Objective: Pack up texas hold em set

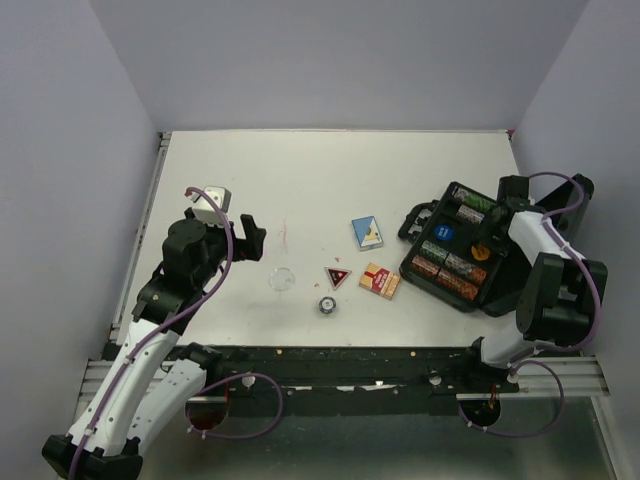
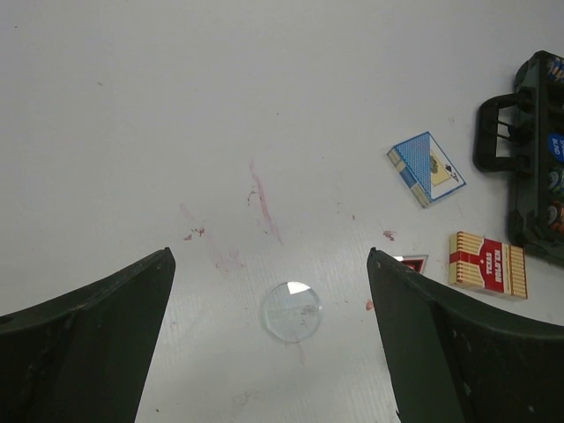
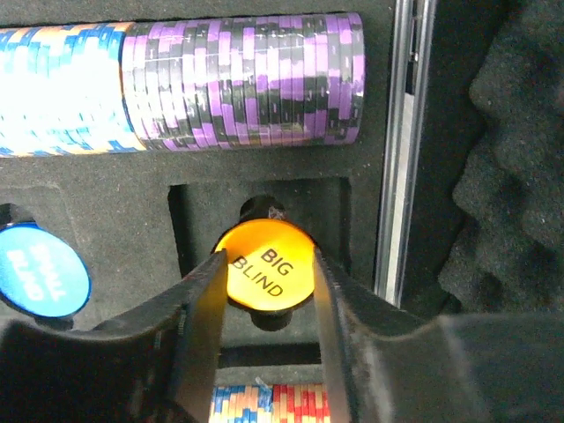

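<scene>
The black case (image 1: pixel 428 268) lies open at the right, with chip rows and a blue marker (image 1: pixel 446 233) in its foam. My right gripper (image 3: pixel 269 256) is inside it, opening around the orange "BIG BLIND" marker (image 3: pixel 269 269) over a round recess. On the table lie the blue card box (image 1: pixel 367 232), the red card box (image 1: pixel 379 281), the triangular red-black marker (image 1: pixel 338 277) and the clear marker (image 1: pixel 283 279). My left gripper (image 2: pixel 269 256) is open and empty above the clear marker (image 2: pixel 292 310), which shows between its fingers.
A small round silver-black button (image 1: pixel 327 305) lies in front of the triangular marker. Red smears mark the table near the clear marker. Purple chips (image 3: pixel 242 79) and blue-white chips (image 3: pixel 62 88) fill the row beyond the orange marker. Grey foam (image 3: pixel 515 167) lines the lid.
</scene>
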{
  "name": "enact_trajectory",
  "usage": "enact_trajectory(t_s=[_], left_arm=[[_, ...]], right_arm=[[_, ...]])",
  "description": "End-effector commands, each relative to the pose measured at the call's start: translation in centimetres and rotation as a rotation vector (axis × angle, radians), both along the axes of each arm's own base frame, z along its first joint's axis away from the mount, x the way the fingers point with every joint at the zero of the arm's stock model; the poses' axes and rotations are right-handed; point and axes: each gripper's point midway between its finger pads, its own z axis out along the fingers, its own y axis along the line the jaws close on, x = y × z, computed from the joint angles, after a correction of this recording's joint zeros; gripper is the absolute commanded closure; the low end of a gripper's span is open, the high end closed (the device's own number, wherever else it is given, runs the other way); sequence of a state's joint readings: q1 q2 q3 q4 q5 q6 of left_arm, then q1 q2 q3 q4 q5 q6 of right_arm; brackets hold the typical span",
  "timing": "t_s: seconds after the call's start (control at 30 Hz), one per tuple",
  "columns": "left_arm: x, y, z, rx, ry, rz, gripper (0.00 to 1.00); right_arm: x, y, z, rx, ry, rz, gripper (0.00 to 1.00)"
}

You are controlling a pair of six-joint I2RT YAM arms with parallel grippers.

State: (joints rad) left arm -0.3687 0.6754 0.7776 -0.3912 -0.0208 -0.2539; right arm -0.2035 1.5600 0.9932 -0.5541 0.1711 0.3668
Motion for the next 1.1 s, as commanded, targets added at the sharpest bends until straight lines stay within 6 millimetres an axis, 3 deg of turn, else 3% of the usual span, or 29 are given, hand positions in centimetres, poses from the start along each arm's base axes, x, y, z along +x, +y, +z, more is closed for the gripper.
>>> enact_trajectory(t_s=[0.0,0.3,0.57,0.7,0.9,0.97,1.0,1.07], left_arm=[[0.1,0.7,0.1,0.023,-0.015,0.034,0.01],[0.5,0.8,-0.7,0.040,0.014,0.043,0.01],[0.7,-0.6,-0.9,0.022,0.035,-0.023,0.01],[1.2,-2.1,0.6,-0.009,0.064,-0.077,0.01],[2.3,-3.5,3.8,-0.074,0.035,-0.105,0.01],[2.6,-3.7,3.6,-0.078,0.030,-0.111,0.01],[2.7,-3.7,2.9,-0.070,0.032,-0.112,0.01],[2.6,-3.6,1.2,-0.035,0.070,-0.115,0.01]], right_arm=[[0.0,-0.6,2.9,-0.045,-0.038,-0.011,0.43],[0.3,-1.1,7.9,-0.099,-0.115,0.036,0.32],[1.4,1.5,10.2,-0.034,-0.231,0.109,0.34],[1.8,5.2,11.6,0.015,-0.293,0.204,0.34],[1.7,13.2,11.5,0.096,-0.342,0.409,0.30],[1.6,15.7,11.0,0.126,-0.360,0.486,0.29],[1.3,17.4,10.8,0.160,-0.372,0.541,0.28],[1.0,19.0,9.9,0.168,-0.371,0.592,0.27]])
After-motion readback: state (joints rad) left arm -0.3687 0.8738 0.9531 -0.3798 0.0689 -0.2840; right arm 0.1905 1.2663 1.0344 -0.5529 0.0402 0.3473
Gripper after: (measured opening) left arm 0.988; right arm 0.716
